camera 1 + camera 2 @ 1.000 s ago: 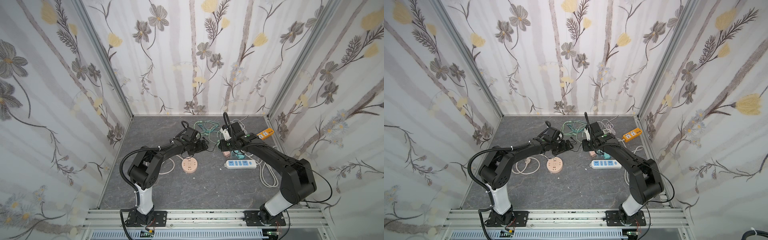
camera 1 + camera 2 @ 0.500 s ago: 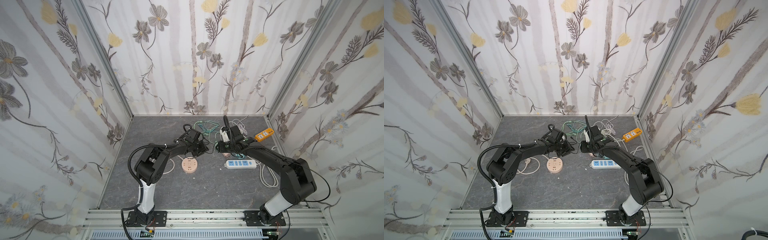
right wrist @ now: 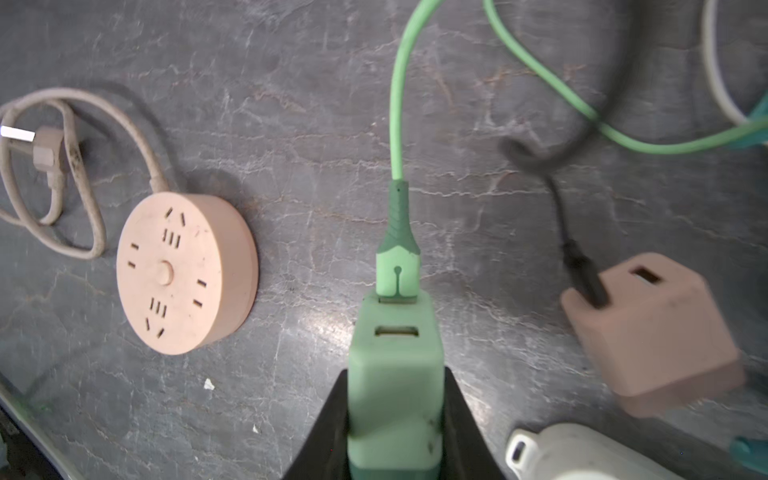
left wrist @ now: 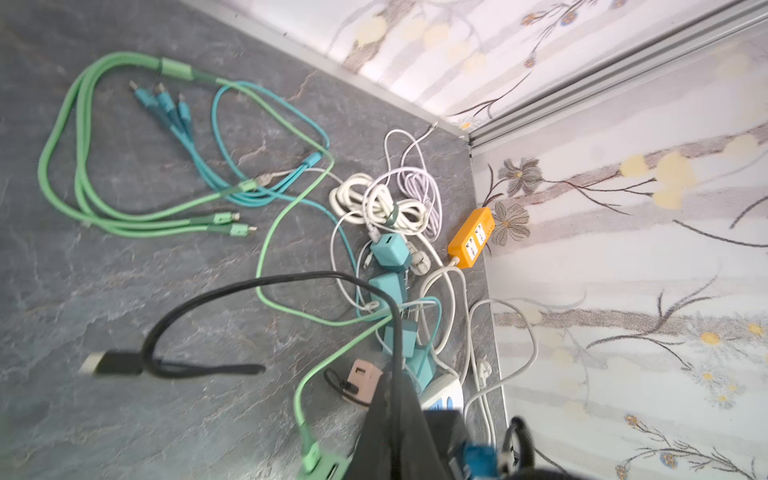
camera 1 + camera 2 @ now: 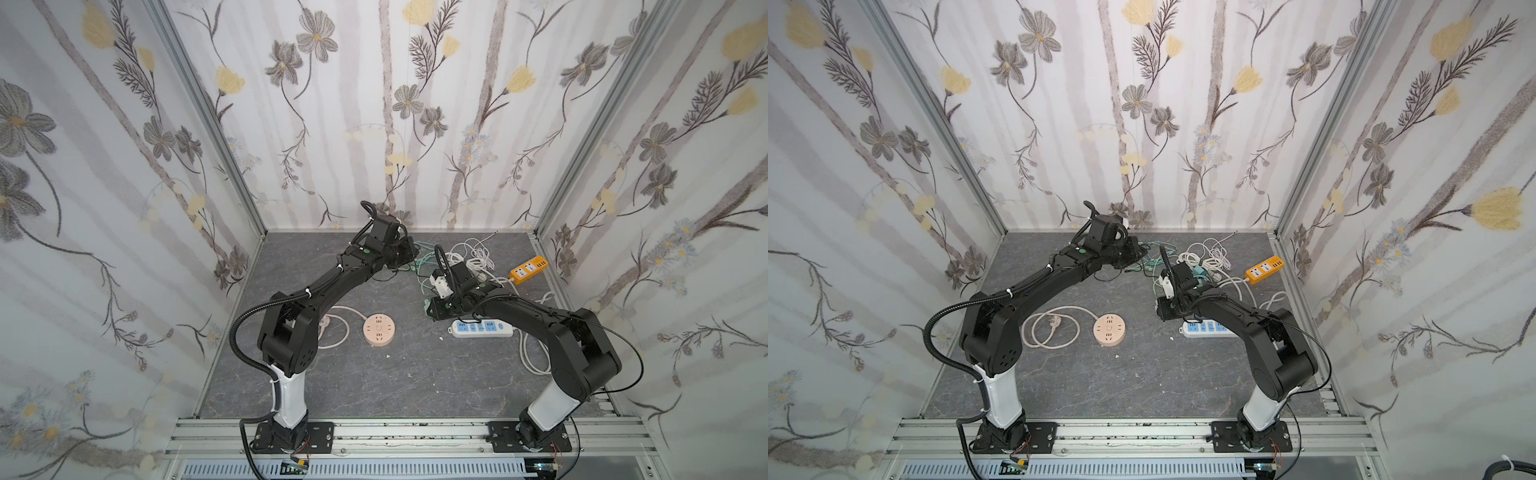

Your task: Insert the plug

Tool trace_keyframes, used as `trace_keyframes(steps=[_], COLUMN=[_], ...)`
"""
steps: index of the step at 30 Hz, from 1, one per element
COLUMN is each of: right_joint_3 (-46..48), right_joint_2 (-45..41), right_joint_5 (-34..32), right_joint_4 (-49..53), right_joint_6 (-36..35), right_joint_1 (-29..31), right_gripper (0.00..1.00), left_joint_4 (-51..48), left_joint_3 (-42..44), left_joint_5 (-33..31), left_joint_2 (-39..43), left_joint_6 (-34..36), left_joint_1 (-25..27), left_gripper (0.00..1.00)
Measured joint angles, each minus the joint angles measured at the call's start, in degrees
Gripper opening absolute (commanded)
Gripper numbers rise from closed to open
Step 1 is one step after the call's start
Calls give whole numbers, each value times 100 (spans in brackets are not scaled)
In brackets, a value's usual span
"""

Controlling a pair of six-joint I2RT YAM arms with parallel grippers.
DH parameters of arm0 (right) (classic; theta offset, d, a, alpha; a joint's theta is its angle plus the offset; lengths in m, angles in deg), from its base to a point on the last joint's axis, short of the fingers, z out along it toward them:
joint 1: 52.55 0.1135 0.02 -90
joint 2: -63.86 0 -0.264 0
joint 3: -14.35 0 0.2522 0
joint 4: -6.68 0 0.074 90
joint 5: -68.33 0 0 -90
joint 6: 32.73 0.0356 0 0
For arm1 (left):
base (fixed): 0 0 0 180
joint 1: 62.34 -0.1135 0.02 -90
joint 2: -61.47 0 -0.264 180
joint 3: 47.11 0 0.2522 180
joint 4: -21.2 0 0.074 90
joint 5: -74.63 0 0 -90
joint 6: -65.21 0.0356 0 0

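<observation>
My right gripper [image 3: 395, 374] is clamped on the green adapter [image 3: 394, 419]. In the right wrist view its two black fingers [image 3: 328, 424] press the adapter's sides at the bottom centre of the frame. The green USB plug [image 3: 397, 274] already sits in the adapter's far port, and the green cable [image 3: 397, 104] runs from it to the top edge. The second port [image 3: 397, 331] shows as an open slot.

Left of the adapter, the round pink socket [image 3: 183, 274] lies flat on the grey tabletop [image 3: 291, 104], with its cord looped to a wall plug [image 3: 41, 145] at the left edge. At the right lies a pink adapter [image 3: 652, 328] with a thin black cable [image 3: 557, 199] in one port, both blurred.

In both top views the right gripper is near the centre of the frame, just up and left of the white-and-blue power strip [image 5: 482, 328].

My left gripper [image 5: 409, 253] is higher in the frame, nearer the back wall, beside the tangle of green and teal cables [image 5: 424, 259]. Its jaws are fully closed. The arm hides them from above and the left wrist view misses them, so I cannot tell whether anything is pinched.

In that wrist view a black USB plug [image 4: 112, 365] shows blurred at lower left. Teal adapters [image 4: 390, 251] and an orange power strip [image 4: 471, 237] lie centre right by the wall.
</observation>
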Motion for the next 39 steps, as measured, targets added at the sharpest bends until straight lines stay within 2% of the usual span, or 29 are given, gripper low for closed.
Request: trace_keyframes(steps=[8,14,22,29,31,34,39], right_joint_3=[155,264,-168,-164,4,232,457], right_joint_2=[-26,-227,-101,7,-61,-190,-323], right_joint_5=[382,551,841,835,800,772,621], right_joint_4=[-162,-195,-350,-787,-942,-1137,-1320], right_joint_6=[-632,-1117,-1733,-1633,-1554,-1456,-1381], right_joint_1=[452,682,1128,1156,1154,1119,1075], right_gripper=[9,8,8,7,7,8,8], left_joint_4=[-970,-1231,-1532,-2111,-2337,-2627,-2981], left_joint_3=[-2076,-3335,-4260,-4441,-4472,-4503,-4516], left_joint_5=[-284,-256,245,385,382,413,420], left_joint_2=[-1154,-1755,-2444,-2647,-2682,-2684,-2616], left_joint_6=[780,1290,2114,2839,3003,3222,3480], left_joint_1=[-116,-199,-184,-236,-251,-262,-256], left_gripper=[0,0,0,2,11,46,76])
